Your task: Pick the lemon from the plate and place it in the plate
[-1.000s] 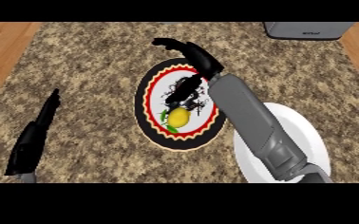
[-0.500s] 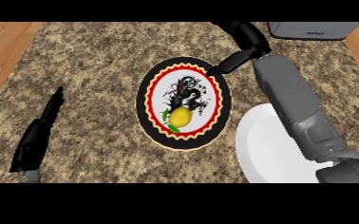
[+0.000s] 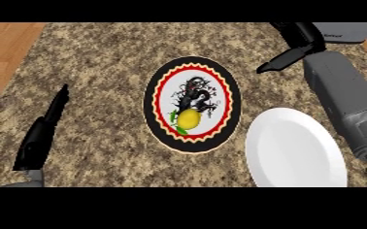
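Lemon (image 3: 188,120) lies on the patterned plate (image 3: 159,85), at about six o'clock on its painted centre, leaf end toward seven o'clock. Head view only: the white plate (image 3: 294,150) sits just beside it at four o'clock on the speckled table (image 3: 100,58). The right robot hand (image 3: 290,58) hangs at two o'clock of the patterned plate, fingers straight, holding nothing. The left robot hand (image 3: 43,133) rests open at the view's nine o'clock edge. The fruit looks light, stiff and waxy, likely to roll; I would take it across its short middle, fingers and thumb on opposite sides.
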`<state>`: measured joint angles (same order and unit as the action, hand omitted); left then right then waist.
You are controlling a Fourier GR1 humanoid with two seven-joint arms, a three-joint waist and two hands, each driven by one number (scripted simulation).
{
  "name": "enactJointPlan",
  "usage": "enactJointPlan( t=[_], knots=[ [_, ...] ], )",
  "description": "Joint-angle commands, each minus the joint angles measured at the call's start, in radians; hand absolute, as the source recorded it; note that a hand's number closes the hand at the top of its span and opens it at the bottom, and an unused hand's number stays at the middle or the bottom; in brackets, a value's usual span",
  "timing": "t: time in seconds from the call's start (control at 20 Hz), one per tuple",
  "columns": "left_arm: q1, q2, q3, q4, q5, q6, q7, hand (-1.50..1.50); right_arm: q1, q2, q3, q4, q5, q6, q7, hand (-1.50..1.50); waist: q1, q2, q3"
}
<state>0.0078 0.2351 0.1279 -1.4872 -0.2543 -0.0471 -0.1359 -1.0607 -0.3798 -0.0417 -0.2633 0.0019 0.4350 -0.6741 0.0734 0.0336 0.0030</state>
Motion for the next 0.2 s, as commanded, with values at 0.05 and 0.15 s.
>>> enactJointPlan(
  t=[0.05,0.15],
  knots=[
    [-0.005,-0.012,-0.015,0.012,-0.022,0.013,-0.005,0.0,-0.03,-0.031,-0.005,0.068,0.022,0.034,-0.06,-1.5,0.012,0.003,0.0],
    [-0.033,0.001,0.0,0.0,0.006,-0.01,0.013,0.0,-0.026,-0.095,-0.011,0.073,0.021,0.066,-0.074,-1.5,0.02,0.01,0.002]
  ],
)
